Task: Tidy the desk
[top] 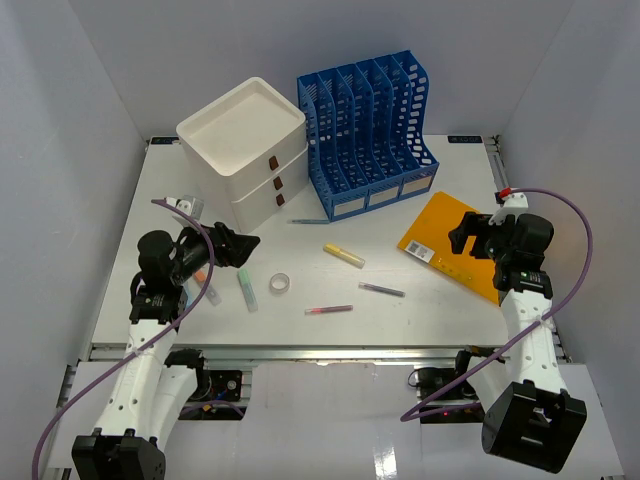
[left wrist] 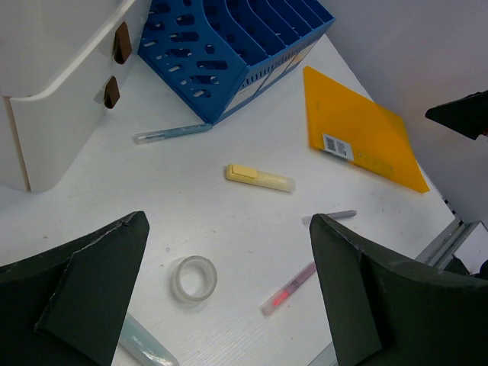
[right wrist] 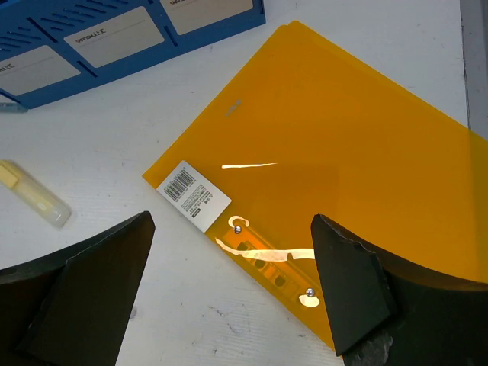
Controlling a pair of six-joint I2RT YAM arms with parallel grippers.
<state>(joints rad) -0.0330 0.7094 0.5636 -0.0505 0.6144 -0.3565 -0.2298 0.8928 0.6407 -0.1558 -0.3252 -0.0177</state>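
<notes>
- Left tool (left wrist: 227, 267), fingers apart, hovers near clear round tape ring (left wrist: 193, 277).
- Right tool (right wrist: 232, 274), fingers apart, hangs over flat orange plastic folder (right wrist: 358, 137) on white table (right wrist: 137, 137).

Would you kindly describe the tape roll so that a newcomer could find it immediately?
From the white drawer box at the back left of the desk, come toward the near edge. The tape roll lies flat there among pens. It alone is a clear ring; its neighbours are slim sticks.
</notes>
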